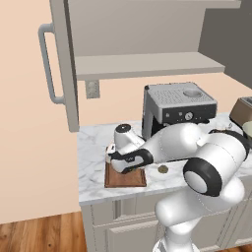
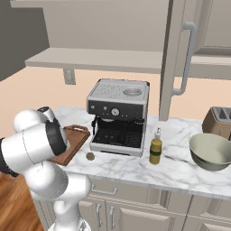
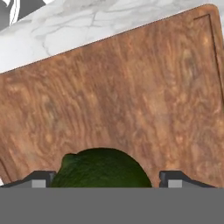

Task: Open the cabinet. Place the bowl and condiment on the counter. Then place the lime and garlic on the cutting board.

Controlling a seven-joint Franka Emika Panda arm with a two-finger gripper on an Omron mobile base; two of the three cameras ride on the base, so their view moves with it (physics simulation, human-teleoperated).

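My gripper (image 1: 124,170) hangs low over the dark brown cutting board (image 1: 125,178), fingers pointing down. In the hand view the dark-green lime (image 3: 103,168) lies on the cutting board (image 3: 131,87) between my fingertips (image 3: 175,179), with a small gap at the right one; the gripper (image 3: 107,180) is open. The tan garlic (image 1: 163,169) sits on the counter (image 1: 93,162) just right of the board, also seen as the garlic (image 2: 90,156). The condiment (image 2: 155,149) and the bowl (image 2: 211,151) stand on the counter (image 2: 180,169). The cabinet door (image 1: 66,64) is swung open.
A coffee machine (image 1: 177,106) stands behind the board, close to my arm. A toaster (image 2: 219,121) sits at the far right by the wall. The second open cabinet door (image 2: 173,58) juts out above the counter. Drawer fronts (image 2: 113,207) run below.
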